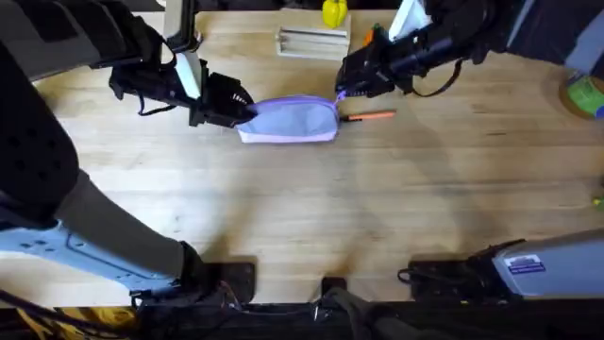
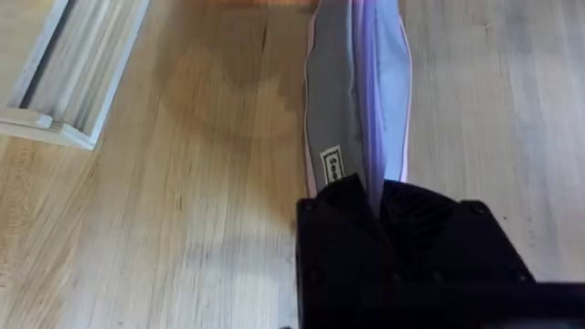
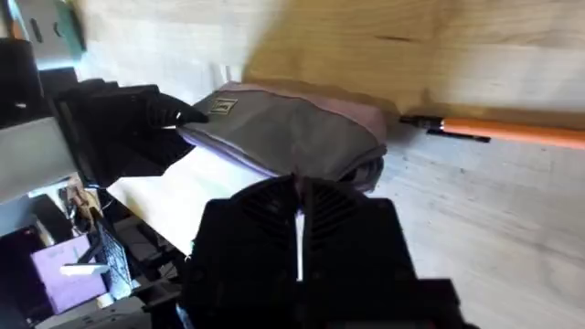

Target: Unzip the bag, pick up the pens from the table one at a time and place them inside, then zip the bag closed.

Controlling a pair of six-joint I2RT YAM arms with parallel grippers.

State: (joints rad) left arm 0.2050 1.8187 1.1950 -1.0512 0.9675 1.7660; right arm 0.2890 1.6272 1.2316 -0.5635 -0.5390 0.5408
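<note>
My left end effector (image 1: 241,107) is clamped on the left end of the lavender pencil pouch (image 1: 291,120), which lies on the tabletop (image 1: 311,208) toward its far edge. My right end effector (image 1: 345,89) pinches the pouch's right end, fingers together on the zipper pull there. An orange pen (image 1: 370,115) rests just beside that end, touching neither end effector.

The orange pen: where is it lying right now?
In the overhead view the orange pen lies flat on the table, right of centre, just off the right end of the purple pouch and below the right hand.
</note>
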